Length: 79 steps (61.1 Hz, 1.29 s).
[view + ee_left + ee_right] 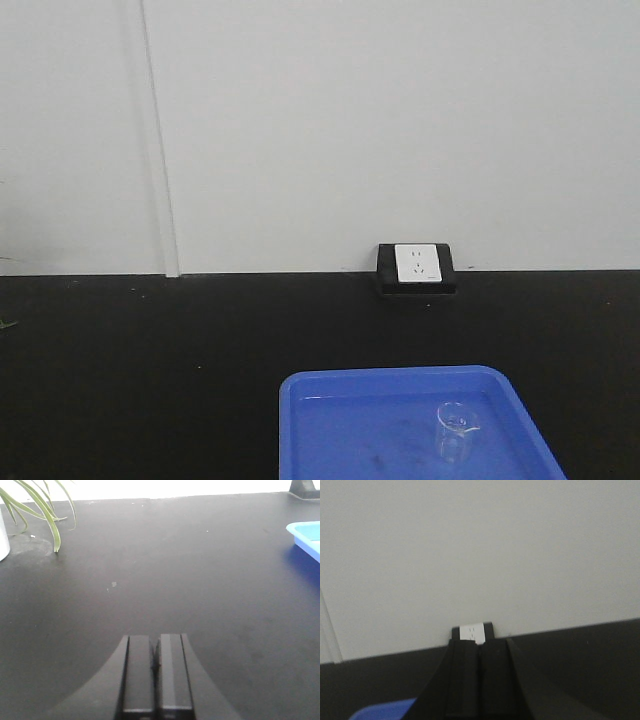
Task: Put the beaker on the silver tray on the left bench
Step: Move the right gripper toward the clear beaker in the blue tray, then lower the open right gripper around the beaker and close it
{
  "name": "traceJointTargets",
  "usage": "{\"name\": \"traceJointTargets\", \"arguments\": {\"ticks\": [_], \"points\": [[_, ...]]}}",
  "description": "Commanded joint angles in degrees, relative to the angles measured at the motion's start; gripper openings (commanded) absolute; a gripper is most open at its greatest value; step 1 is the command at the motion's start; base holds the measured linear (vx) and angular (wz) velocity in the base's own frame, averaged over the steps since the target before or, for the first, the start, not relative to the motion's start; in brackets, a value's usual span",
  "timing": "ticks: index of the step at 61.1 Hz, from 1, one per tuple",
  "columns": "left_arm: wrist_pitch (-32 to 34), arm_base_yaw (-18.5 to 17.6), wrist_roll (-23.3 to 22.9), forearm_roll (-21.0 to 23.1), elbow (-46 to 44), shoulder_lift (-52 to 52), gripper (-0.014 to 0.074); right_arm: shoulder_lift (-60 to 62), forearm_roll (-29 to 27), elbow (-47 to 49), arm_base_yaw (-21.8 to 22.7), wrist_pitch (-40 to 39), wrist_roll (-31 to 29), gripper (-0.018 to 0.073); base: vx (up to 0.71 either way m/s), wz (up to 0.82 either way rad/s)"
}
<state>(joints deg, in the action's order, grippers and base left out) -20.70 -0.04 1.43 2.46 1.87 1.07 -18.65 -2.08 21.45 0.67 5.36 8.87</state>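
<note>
1. Glass, clear and small, the beaker point(455, 432) stands upright in the blue tray point(350, 430), right of its middle, long axis vertical and mouth up. The spout faces right.
2. That tray sits on the black bench point(150, 370), below a wall socket point(418, 263).
3. Left gripper point(155, 642): fingers pressed together on nothing, low over bare bench, aimed toward the wall, with plant leaves point(45, 510) far left.
4. Right gripper point(479, 647): fingers likewise together and empty, raised, pointing at the socket.
5. Printed marks on the beaker are too faint to read.
</note>
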Motion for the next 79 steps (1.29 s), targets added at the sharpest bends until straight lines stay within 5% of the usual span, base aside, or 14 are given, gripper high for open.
{"name": "traceJointTargets", "arguments": {"ticks": [1,24,51,64,79], "points": [[4.58,-0.14,-0.03,0.46,1.19,0.45,0.0001,-4.64,1.07,1.94,0.35,-2.98,-1.29,-0.0006,0.0,0.0],[4.58,-0.14,-0.03,0.46,1.19,0.45,0.0001,-16.82,1.64,1.94,0.35,-5.36,-1.23,0.0069,0.0,0.0],[4.58,-0.14,-0.03,0.46,1.19,0.45,0.0001,-26.85,1.64,1.94,0.35,-16.44,-1.09,0.0489,0.0,0.0],[4.58,-0.14,-0.03,0.46,1.19,0.45,0.0001,-37.3,2.08,1.94,0.35,-25.66,-1.26,0.0549,0.0,0.0],[4.58,-0.14,-0.03,0.46,1.19,0.45,0.0001,-52.15,15.45,1.94,-0.67,-37.02,-1.05,0.0548,0.0,0.0]]}}
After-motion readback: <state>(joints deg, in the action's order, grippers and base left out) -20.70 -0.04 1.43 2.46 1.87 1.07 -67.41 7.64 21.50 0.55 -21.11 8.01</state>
